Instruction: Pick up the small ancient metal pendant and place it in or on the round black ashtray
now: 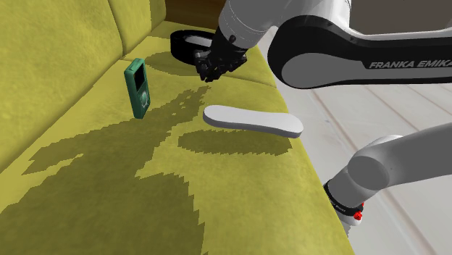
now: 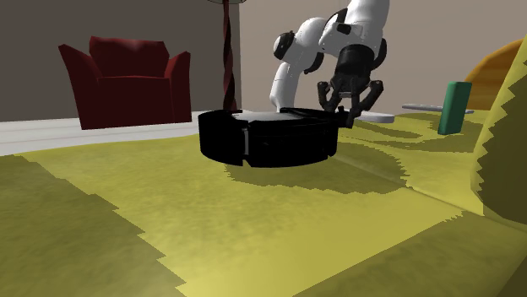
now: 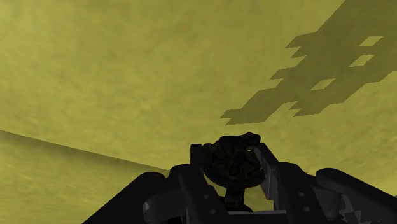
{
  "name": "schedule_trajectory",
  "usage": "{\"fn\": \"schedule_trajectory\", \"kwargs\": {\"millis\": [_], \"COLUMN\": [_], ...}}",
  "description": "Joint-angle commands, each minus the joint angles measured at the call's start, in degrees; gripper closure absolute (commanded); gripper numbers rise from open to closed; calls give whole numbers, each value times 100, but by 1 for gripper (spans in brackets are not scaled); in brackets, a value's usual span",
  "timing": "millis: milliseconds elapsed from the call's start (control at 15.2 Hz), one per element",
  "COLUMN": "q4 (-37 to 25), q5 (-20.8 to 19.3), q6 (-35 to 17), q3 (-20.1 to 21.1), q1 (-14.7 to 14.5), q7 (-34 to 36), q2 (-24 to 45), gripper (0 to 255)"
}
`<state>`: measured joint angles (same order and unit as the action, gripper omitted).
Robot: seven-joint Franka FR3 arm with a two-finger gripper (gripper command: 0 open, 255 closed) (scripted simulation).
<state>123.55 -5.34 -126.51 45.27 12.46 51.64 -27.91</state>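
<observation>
Yellow-green sofa seat [image 1: 217, 188] lies directly beneath the pincer [image 1: 210, 70]; the fabric is mottled. The backrest [image 1: 58, 43], in the same fabric, rises close by on one side of the pincer. Blocky dark shadows [image 1: 109, 181] lie on the seat, running from under the pincer out across the cushion. A pale plank floor [image 1: 391, 109] begins past the seat's front edge, on the pincer's side away from the backrest.

Second exterior view: a dark red armchair [image 2: 127, 76] stands well apart from the pincer, against a grey-brown wall [image 2: 152, 21]. A twisted dark post [image 2: 226, 59] stands between armchair and pincer. Lighting is uneven.
</observation>
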Motion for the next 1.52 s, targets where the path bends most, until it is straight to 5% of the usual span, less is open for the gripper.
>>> {"fn": "schedule_trajectory", "kwargs": {"millis": [0,1452], "q4": [0,-1654], "q5": [0,-35], "q6": [0,1426], "q3": [0,-168], "q1": [0,127], "q7": [0,-392], "q2": [0,228], "gripper": [255,255]}}
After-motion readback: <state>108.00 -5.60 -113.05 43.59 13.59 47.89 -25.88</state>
